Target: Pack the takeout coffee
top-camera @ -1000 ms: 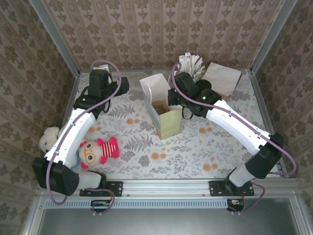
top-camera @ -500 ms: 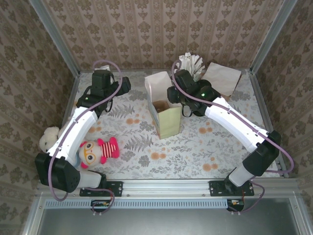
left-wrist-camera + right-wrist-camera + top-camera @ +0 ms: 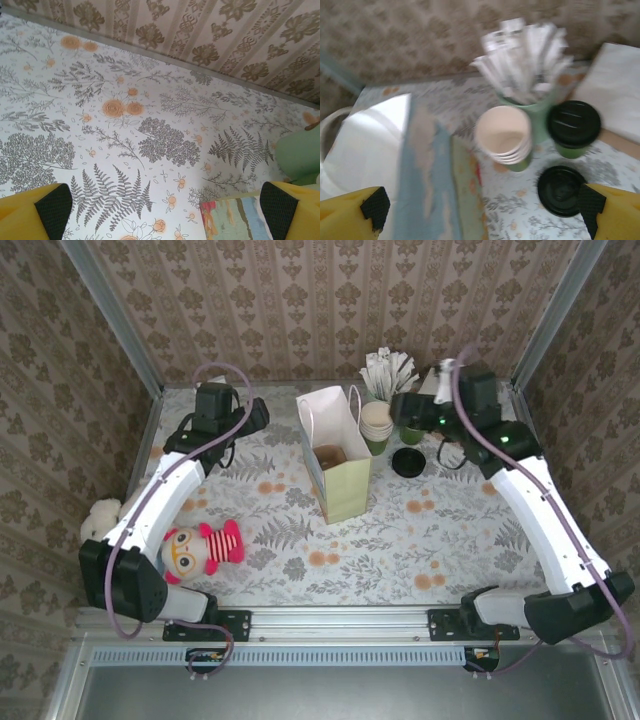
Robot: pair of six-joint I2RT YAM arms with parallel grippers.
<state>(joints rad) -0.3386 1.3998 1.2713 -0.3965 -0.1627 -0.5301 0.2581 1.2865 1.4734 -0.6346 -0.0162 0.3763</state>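
Takeout coffee (image 3: 574, 125) stands lidded on the desk (image 3: 400, 540), back-right, just beside the cup of sticks (image 3: 527, 75) & the cup stack (image 3: 504, 135), with a loose black lid (image 3: 562, 190) in front. It's not in the gift bag (image 3: 345, 490) yet. R tool (image 3: 480, 205) has just swung off the bag to the cups, jaws gone from shut to wide, empty. Prob. lining up for the coffee. L tool (image 3: 165, 205) is wide, empty, approx. where it was a sec ago.
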